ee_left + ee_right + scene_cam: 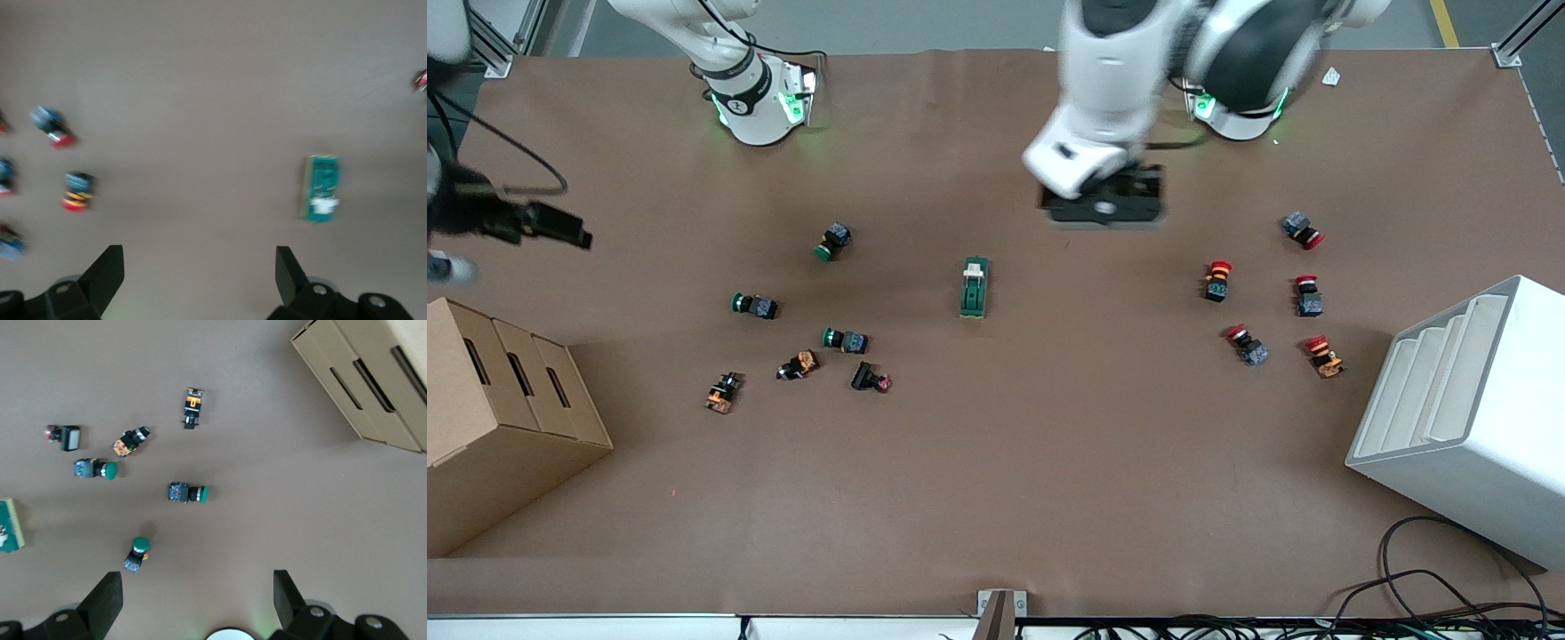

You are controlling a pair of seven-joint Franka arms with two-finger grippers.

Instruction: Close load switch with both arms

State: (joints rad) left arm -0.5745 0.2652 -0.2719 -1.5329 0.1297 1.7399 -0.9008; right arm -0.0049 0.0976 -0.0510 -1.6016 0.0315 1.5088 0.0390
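The load switch (975, 287) lies flat in the middle of the brown table (996, 498). Nothing is touching it. Think of it as the middle of a clock, with twelve pointing at the arms' bases. Its cream-white lever (975, 267) is at the twelve o'clock end.

The left gripper (1104, 203) hangs in the air at about two o'clock from the switch. It is over bare table between the switch and the left arm's base (1240, 116). In the left wrist view its two fingers (107, 270) stand wide apart, with nothing between them. The switch shows there too, lying on the table past the fingertips.

The right arm reaches out over its own end of the table, at about nine o'clock from the switch. The right gripper (197, 600) hangs over the table near the green push buttons (188, 493) and the cardboard box (373, 380). Its claw is wide open too and holds nothing.

The green push buttons and a few small orange and black parts (798, 365) are scattered from seven to ten o'clock. Five red push buttons (1217, 280) sit on the three o'clock side, well apart from the switch. A white rack (1476, 418) stands at four o'clock, at the left arm's end of the table.
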